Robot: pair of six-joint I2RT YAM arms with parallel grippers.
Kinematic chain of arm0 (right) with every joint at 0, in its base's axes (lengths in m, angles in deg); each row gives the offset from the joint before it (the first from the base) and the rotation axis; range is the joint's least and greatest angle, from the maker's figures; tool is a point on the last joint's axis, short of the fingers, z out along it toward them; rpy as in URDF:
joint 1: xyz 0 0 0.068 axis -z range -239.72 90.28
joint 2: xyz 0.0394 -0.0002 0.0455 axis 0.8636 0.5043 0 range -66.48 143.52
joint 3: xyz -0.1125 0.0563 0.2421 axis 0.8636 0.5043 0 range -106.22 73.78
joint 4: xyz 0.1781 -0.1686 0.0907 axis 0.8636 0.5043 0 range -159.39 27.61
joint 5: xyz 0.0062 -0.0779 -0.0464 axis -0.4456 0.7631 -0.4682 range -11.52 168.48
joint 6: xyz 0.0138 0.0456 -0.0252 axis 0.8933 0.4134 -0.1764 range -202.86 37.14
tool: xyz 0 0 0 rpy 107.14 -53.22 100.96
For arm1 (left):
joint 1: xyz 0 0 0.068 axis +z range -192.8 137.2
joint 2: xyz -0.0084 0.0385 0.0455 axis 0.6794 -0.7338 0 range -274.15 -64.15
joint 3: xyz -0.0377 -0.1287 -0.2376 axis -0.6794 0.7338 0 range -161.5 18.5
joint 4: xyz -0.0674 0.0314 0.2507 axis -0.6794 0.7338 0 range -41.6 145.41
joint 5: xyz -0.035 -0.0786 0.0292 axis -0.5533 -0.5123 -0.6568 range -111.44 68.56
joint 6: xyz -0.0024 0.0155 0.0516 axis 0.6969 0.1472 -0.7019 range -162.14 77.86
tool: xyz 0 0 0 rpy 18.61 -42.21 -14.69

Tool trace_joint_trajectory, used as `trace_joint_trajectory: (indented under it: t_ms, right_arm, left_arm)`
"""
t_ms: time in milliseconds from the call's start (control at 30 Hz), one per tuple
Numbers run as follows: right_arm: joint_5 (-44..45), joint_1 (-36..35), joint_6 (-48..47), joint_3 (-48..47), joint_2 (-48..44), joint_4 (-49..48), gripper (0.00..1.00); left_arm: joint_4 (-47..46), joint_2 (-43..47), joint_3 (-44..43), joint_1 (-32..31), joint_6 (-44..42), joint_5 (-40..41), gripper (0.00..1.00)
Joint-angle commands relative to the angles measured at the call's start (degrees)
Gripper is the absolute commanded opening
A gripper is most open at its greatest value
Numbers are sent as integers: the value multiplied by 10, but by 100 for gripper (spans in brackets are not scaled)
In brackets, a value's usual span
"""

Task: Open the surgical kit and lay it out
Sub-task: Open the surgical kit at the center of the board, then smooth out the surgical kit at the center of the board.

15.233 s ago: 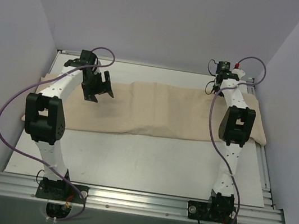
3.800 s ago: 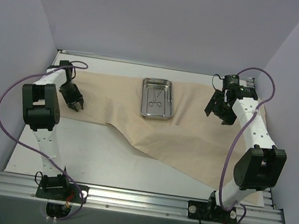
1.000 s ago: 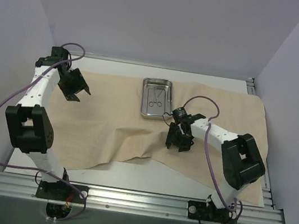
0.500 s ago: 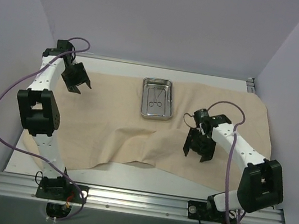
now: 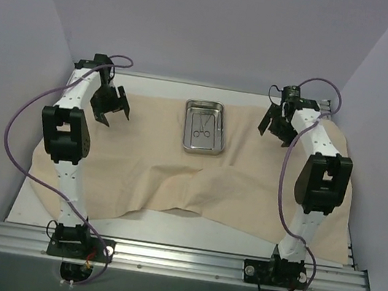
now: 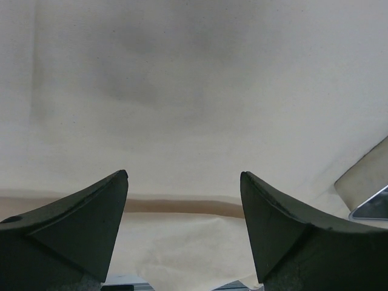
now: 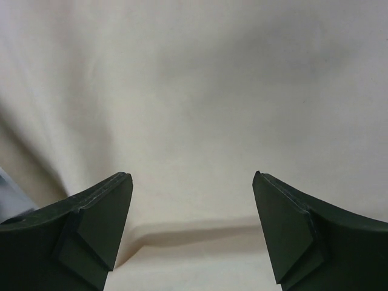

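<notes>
- One beige cloth wrap [image 5: 146,167] lies spread open over the white table [image 5: 188,229]. Its long axis runs left to right, and its near edge is wavy, with low folds in the middle.
- One steel tray [image 5: 213,143] sits on the far middle of the cloth, its long axis running near to far.
- Two thin metal instruments [image 5: 202,125] lie side by side inside the tray, lengthwise along it. They are too small to tell which way their handles point.
- Two arms reach to the far side, one on each side of the tray and well apart from it.
- The left gripper [image 6: 183,174] hangs over the far-left cloth, fingers spread wide and holding nothing.
- The right gripper [image 7: 191,174] hangs over the far-right cloth, fingers likewise wide apart, with only cloth beneath.
</notes>
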Motion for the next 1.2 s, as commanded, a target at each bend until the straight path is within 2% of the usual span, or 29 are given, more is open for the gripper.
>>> trace_joint_trajectory:
  t_ms: [0, 233, 400, 567, 800, 1167]
  right_arm:
    - [12, 17, -36, -42, 45, 12, 84]
    - [53, 20, -57, -59, 121, -4, 88]
    - [42, 20, -63, -63, 163, -22, 88]
    - [31, 21, -64, -73, 210, -27, 88]
    - [30, 21, -83, -132, 284, -10, 88]
    - [23, 15, -81, -230, 376, 42, 87]
  left_arm:
    - [31, -19, -41, -7, -20, 35, 84]
    - [66, -94, -84, -7, -31, 54, 82]
    - [91, -164, -153, 1, -33, 46, 78]
    - [91, -209, -181, 15, -24, 37, 74]
    - [88, -295, -273, 40, -22, 14, 71]
    - [11, -417, -418, 100, 10, -130, 68]
